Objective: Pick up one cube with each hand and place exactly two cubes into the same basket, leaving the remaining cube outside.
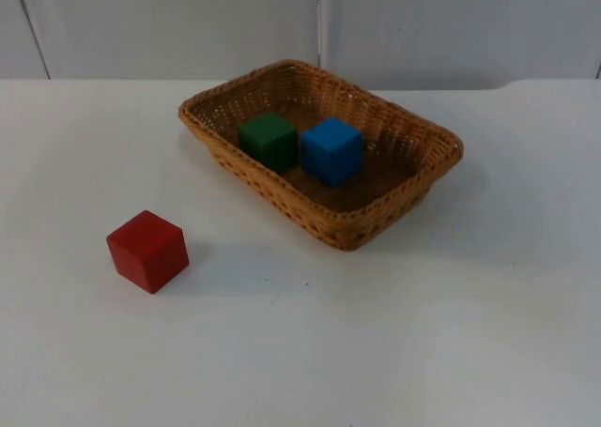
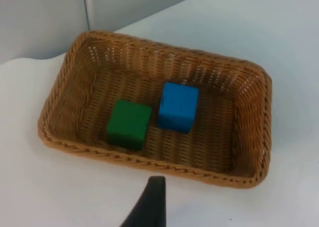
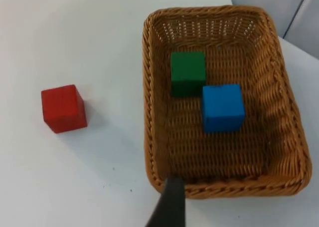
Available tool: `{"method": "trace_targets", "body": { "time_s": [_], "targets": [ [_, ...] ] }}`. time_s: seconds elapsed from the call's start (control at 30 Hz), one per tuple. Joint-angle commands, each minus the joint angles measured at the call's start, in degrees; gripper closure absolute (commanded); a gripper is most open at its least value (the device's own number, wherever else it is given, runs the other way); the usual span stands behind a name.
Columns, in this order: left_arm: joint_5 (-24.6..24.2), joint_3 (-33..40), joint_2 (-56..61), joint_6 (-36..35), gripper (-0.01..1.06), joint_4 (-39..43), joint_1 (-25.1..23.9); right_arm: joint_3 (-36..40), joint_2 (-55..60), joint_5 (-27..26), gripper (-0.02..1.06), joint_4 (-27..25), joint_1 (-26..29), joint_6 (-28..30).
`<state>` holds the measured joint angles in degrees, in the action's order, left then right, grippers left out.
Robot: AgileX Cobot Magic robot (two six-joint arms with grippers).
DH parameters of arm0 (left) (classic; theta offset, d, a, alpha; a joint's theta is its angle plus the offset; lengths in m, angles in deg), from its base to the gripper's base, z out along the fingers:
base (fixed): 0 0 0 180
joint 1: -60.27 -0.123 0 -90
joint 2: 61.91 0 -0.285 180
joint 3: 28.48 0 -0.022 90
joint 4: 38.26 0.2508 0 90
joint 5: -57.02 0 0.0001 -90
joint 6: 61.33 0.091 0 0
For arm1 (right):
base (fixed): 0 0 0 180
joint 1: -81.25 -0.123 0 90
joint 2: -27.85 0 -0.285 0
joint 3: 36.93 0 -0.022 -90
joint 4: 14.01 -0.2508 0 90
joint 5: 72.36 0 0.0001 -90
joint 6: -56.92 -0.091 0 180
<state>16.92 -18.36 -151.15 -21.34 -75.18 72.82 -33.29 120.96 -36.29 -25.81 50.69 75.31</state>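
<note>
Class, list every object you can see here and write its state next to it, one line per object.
green cube: inside the basket, beside the blue one
blue cube: inside the basket, resting on its floor
red cube: outside the basket, on the table
basket: upright on the table, holding two cubes
table: white, bears the basket and red cube

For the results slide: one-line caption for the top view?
Green cube and blue cube sit side by side in the wicker basket; red cube stays outside on the white table.
</note>
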Motion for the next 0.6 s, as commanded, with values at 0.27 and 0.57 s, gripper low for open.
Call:
{"method": "trace_targets", "body": {
  "time_s": [0.27,0.57],
  "targets": [
    [0.1,6.2,9.6,0.0,0.16,0.0,-0.1,7.2,-6.5,-2.2,0.33,-1.8,0.1,0.0],
    [0.4,10.7,16.3,-0.7,0.16,-0.1,-0.1,11.9,-12.9,-2.7,0.33,-2.0,0.1,0.0]
  ]
}}
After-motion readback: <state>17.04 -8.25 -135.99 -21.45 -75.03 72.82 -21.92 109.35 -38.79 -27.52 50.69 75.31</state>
